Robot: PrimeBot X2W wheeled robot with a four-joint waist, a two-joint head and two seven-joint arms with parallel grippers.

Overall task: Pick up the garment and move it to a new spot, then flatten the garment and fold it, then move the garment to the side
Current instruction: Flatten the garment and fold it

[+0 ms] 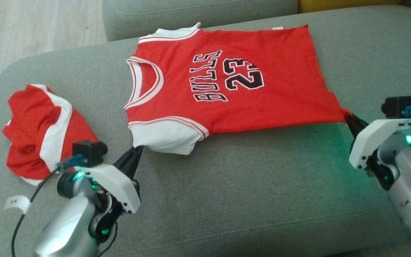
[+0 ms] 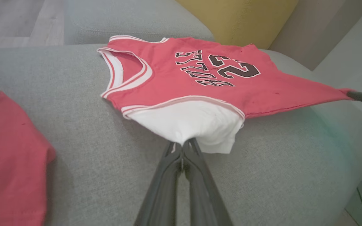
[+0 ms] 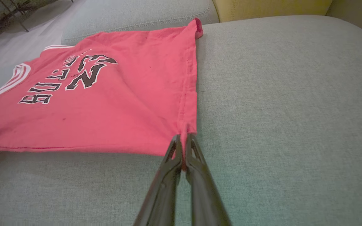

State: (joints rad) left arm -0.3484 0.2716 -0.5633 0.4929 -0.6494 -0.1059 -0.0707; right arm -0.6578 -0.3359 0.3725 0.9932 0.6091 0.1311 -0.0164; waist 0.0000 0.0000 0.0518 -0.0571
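Jersey (image 3: pixel 112 113) hem corner inside right gripper (image 3: pixel 183 140)

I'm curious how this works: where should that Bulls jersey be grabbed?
The Bulls jersey lies flat, so pinch its near edge from the robot's side: the white sleeve, where the left gripper holds, and the hem corner, where the right gripper holds.

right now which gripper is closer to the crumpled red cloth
Left. The left gripper, pinching the jersey's white sleeve, is beside the crumpled red cloth; the right gripper grips the jersey's hem corner, far across.
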